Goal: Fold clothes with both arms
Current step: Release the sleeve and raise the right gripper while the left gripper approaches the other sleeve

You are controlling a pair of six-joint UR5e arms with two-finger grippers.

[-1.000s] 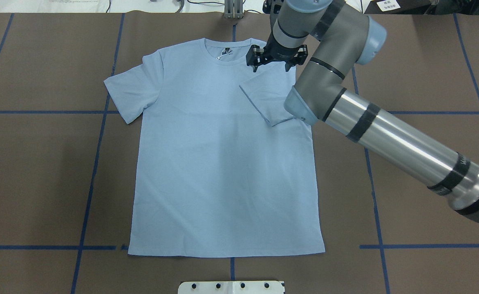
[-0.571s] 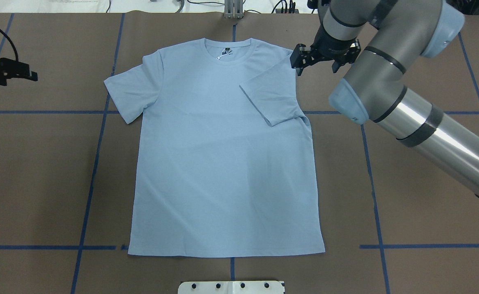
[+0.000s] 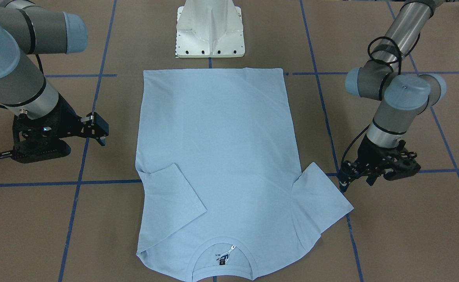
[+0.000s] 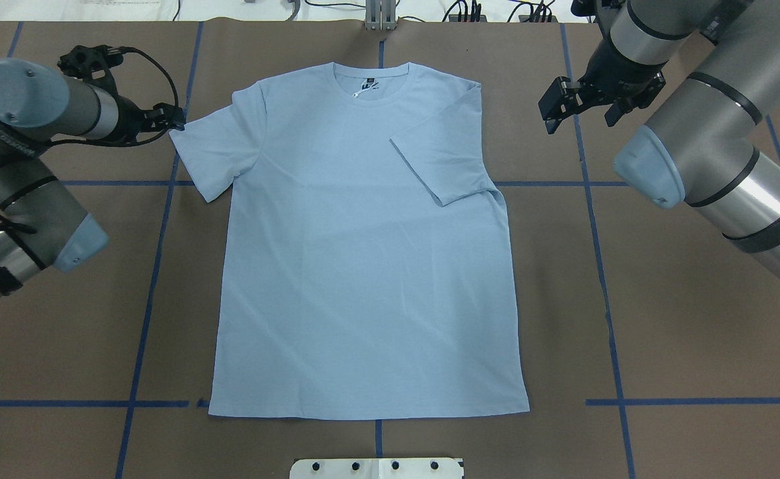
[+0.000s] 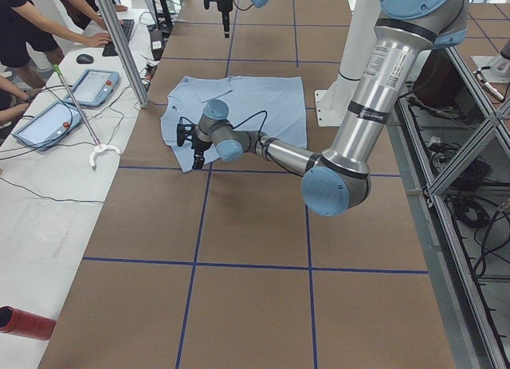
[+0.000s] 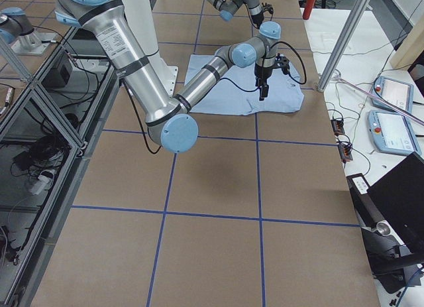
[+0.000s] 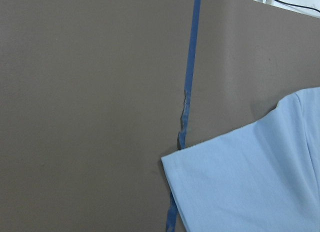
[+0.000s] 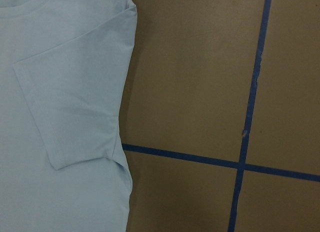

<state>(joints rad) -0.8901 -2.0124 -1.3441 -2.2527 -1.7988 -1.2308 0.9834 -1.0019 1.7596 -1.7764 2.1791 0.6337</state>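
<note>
The T-shirt (image 4: 363, 279) lies flat mid-table (image 4: 663, 332), its long axis running 12 to 6 o'clock in the overhead view, collar (image 4: 373, 100) at 12 and the 3 o'clock sleeve (image 4: 440, 166) folded inward. The right gripper (image 4: 578, 122) hovers empty, jaws apart, at 2 o'clock. The left gripper (image 3: 355, 182), also spread and empty, sits beside the 10 o'clock sleeve (image 4: 207, 156).

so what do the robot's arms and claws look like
The left arm and right arm are grey with light-blue joint caps and silver sections banded in black. The left claw and right claw are black, two-fingered; a black cable loops by the left wrist.
</note>
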